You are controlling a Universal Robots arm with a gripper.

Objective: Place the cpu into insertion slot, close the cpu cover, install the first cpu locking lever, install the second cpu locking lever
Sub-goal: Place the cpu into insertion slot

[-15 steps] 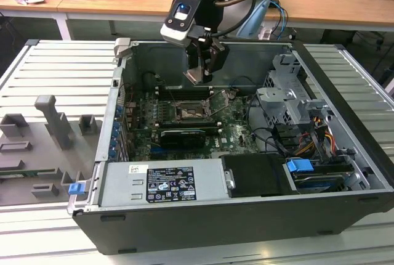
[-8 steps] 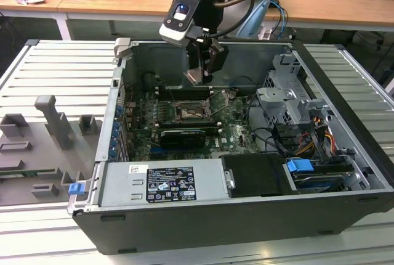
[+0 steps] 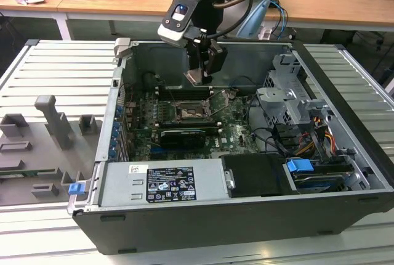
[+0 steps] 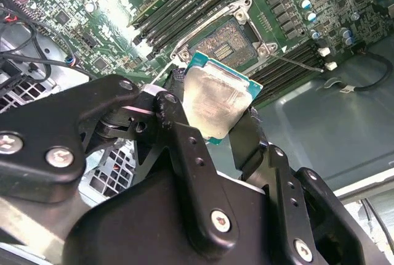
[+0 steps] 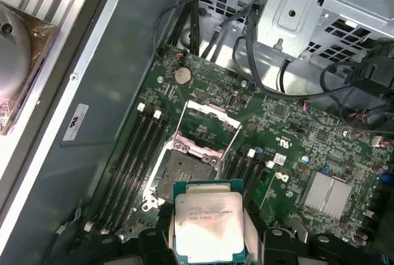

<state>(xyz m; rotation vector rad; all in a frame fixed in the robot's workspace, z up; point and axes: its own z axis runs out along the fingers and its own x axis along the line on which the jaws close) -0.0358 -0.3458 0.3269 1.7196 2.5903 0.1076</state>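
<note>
My gripper (image 3: 202, 79) hangs inside the open computer case, above the green motherboard. It is shut on the cpu (image 4: 217, 101), a silvery square chip with a green edge, held by two opposite sides between black fingers (image 4: 178, 92). In the first wrist view the cpu (image 5: 208, 219) sits just short of the insertion slot (image 5: 178, 169), apart from it and higher. The dark slot (image 4: 229, 44) lies bare with its silver rim. The cpu cover (image 5: 209, 110) is swung open away from the slot. A thin locking lever (image 4: 295, 61) sticks out beside the socket.
Long black memory slots (image 5: 132, 166) flank the socket on both sides. A black graphics card (image 3: 183, 135) lies near it, with the power supply (image 3: 163, 182) in front. The drive cage (image 3: 289, 98) and cables fill the exterior view's right. Grey fixtures (image 3: 55, 123) stand outside the case.
</note>
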